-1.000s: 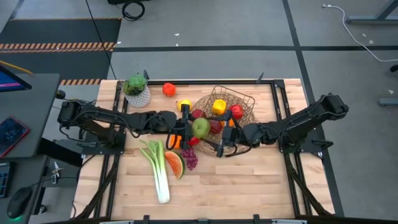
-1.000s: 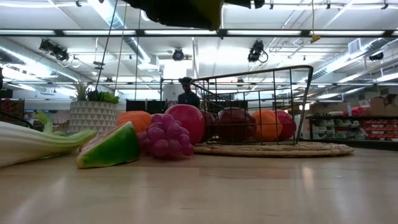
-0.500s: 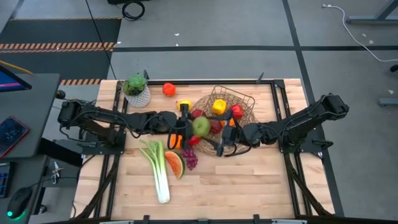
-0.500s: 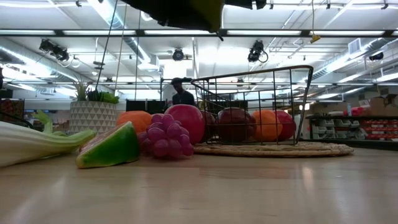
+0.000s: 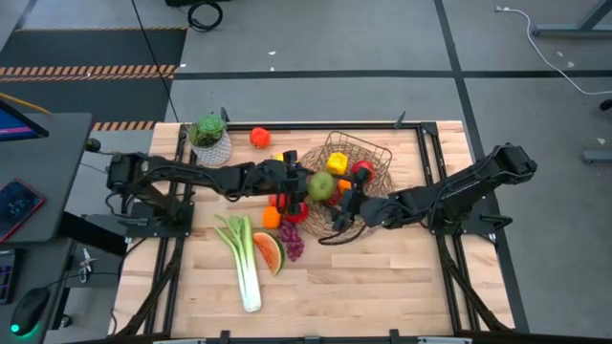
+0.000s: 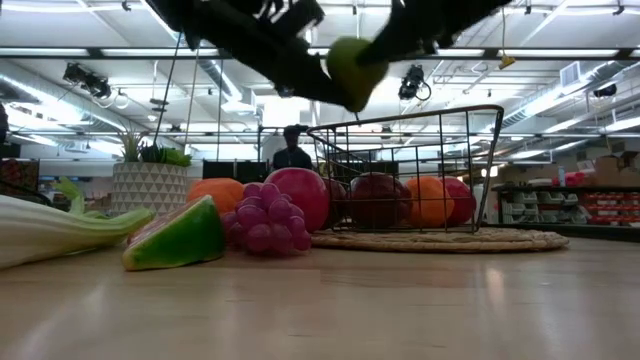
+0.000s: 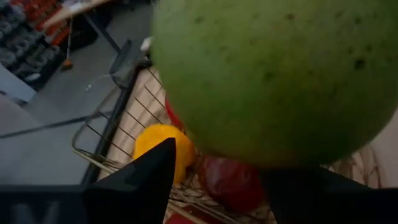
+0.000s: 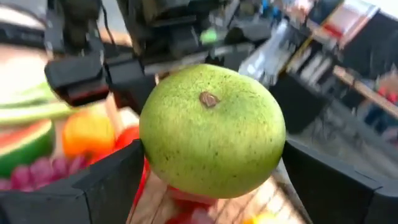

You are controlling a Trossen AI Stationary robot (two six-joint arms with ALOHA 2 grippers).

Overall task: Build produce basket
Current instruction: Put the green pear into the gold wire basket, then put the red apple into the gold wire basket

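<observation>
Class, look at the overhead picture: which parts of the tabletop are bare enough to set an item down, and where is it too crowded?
Free: the whole near strip of the table, right of the leek and below both arms; also the far right corner beside the basket. Crowded: the middle, where the watermelon slice, grapes, orange and both grippers around the green apple cluster at the basket's rim.

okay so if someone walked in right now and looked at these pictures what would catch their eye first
The green apple, held up in the air between both arms at the basket's near rim; it fills both wrist views. The right gripper grips it, while the left gripper has its fingers part open beside it, like a handover. Next, the colourful produce left on the table: leek, watermelon slice and grapes.
</observation>
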